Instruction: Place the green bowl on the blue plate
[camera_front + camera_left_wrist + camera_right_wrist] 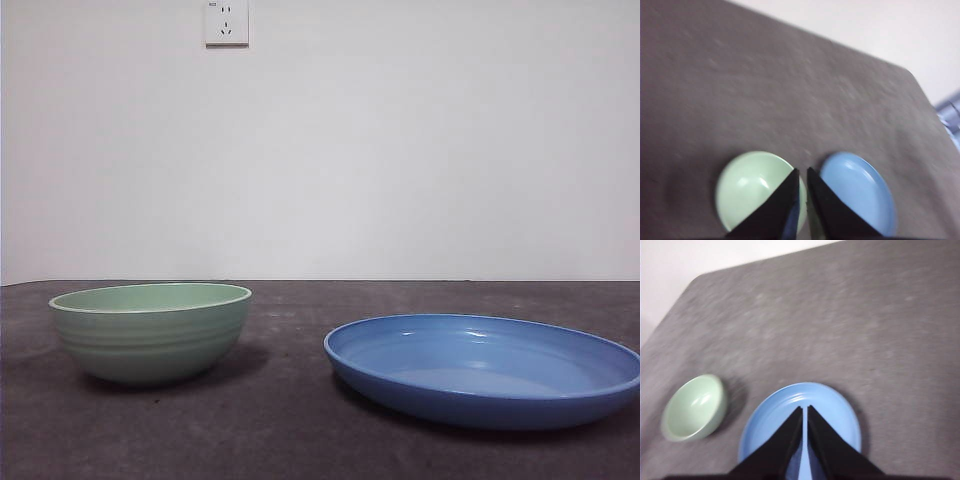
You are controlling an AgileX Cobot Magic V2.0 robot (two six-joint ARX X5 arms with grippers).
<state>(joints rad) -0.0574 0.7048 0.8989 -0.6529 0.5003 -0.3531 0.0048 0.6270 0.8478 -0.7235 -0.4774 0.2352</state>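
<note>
The green bowl (150, 332), lower left, looks rigid and glossy-slick, so pinch its thin rim; both grippers hover pressed together, empty.

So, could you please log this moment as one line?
green bowl: on table, empty, beside plate | blue plate: empty | left gripper: shut, high above | right gripper: shut, high above

both wrist views blurred; jaws hide part of green bowl (747, 187), blue plate (790, 410)
</note>
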